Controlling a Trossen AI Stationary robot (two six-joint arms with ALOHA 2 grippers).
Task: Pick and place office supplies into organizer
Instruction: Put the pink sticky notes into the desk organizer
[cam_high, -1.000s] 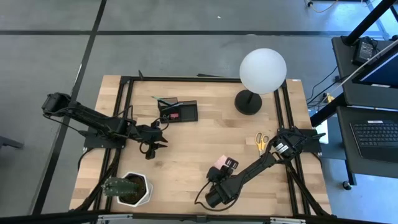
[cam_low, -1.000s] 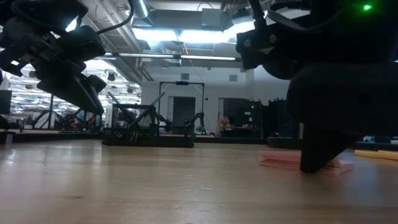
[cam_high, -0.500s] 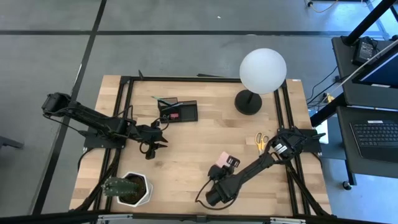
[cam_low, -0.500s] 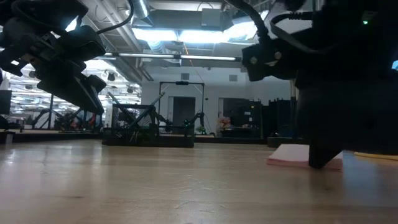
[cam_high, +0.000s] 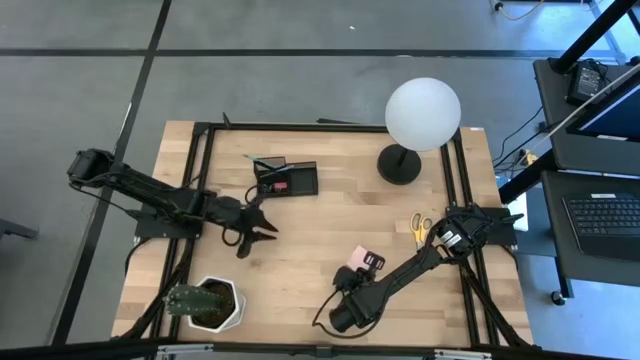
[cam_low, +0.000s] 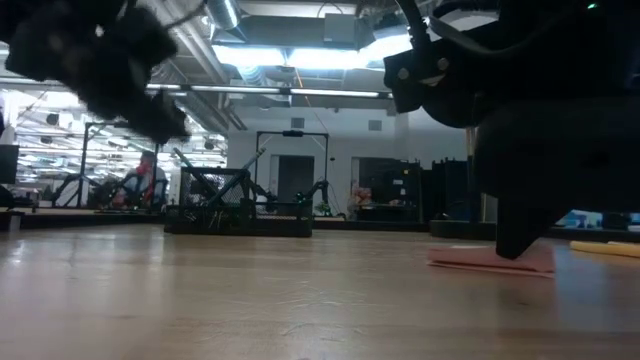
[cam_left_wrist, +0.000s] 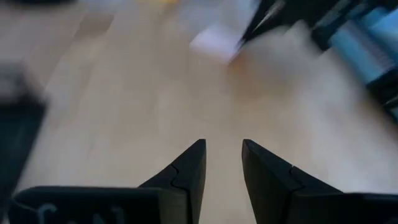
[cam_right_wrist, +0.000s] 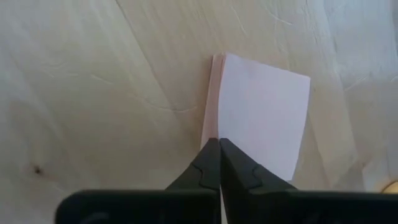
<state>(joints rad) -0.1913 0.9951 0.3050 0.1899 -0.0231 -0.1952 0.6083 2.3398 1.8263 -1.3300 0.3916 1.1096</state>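
The pink sticky-note pad (cam_high: 355, 256) lies flat on the wood near the table's near right. My right gripper (cam_right_wrist: 219, 144) is shut, with its tips at the pad's edge; in the low view it (cam_low: 520, 240) stands over the pad (cam_low: 485, 260). The black organizer (cam_high: 290, 180) sits toward the far edge, with a thin pencil (cam_high: 264, 160) lying in it. Yellow-handled scissors (cam_high: 421, 226) lie by the right rail. My left gripper (cam_high: 264, 224) is open above bare wood, left of centre, and holds nothing (cam_left_wrist: 222, 146). My right gripper comes down from above with its shut fingertips (cam_right_wrist: 211, 155) on the pad's edge nearest the arm (cam_right_wrist: 212, 134). Whether any sheets sit between the fingers, I cannot tell. The pad lies flat on the table under the tips.
A lamp with a white globe (cam_high: 423, 113) stands at the far right. A white hexagonal plant pot (cam_high: 207, 303) sits at the near left corner. Black rails run along both sides of the table. Bare wood lies between the pad and the organizer.
My left gripper has swung quickly toward the table's right and shows blurred. My right gripper has nudged the pad a little toward the far edge; one edge of the pad rose briefly and lies flat again.
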